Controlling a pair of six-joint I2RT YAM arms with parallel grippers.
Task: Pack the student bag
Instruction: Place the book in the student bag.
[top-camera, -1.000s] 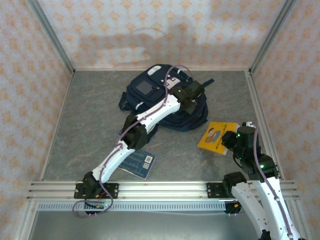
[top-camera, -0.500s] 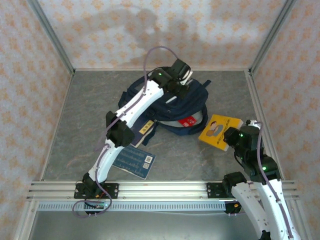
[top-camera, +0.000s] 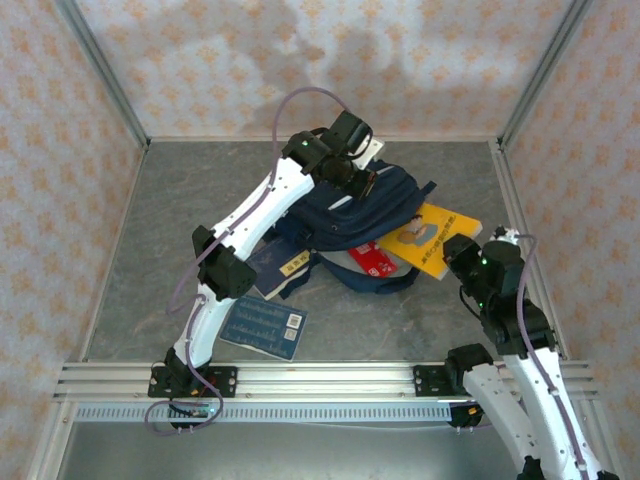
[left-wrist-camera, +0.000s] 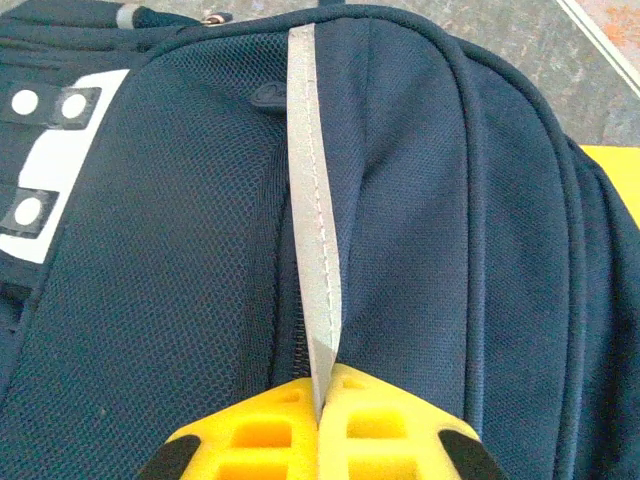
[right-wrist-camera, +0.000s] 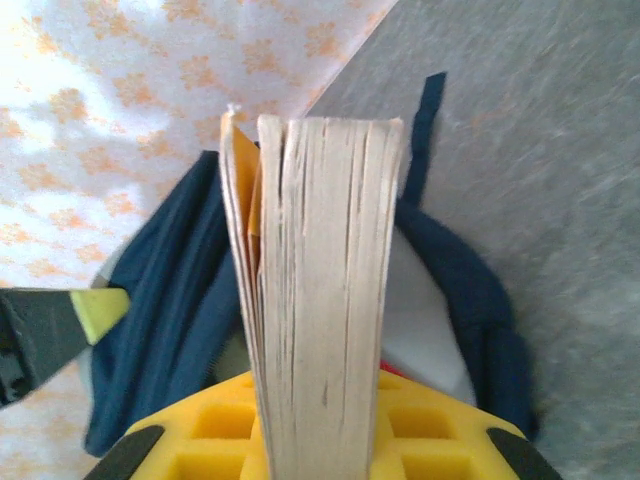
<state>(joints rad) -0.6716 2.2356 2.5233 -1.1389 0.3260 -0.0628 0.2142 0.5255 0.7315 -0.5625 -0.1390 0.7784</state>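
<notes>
**Desk:** Where is the bag, and who has hold of it?

**Photographer:** The large navy-blue fabric student bag (top-camera: 345, 212) lies at the rear centre of the grey table (top-camera: 160, 230), with its mouth turned toward the right arm. The left gripper (left-wrist-camera: 322, 400) is pressed together on the bag's white stripe trim (left-wrist-camera: 312, 220), pinching the cloth up into a ridge.

**Desk:** And the right arm?

**Photographer:** The right gripper (right-wrist-camera: 320, 420) clamps a thick yellow-covered paperback (top-camera: 428, 238) by one end. The far end of the paperback is at the bag's opening, beside a red-covered item (top-camera: 372, 258) lying inside. I cannot tell whether the paperback touches the fabric. Two blue books (top-camera: 265, 325) lie flat near the left arm.

**Desk:** How will the bag handle?

**Photographer:** It looks soft and floppy, so the mouth would likely sag shut if the trim were let go. It also seems light enough to slide when a book pushes in. The stitched trim looks like the best hold, being thin, firm and close to the opening. The mesh panels would probably only bunch up.
</notes>
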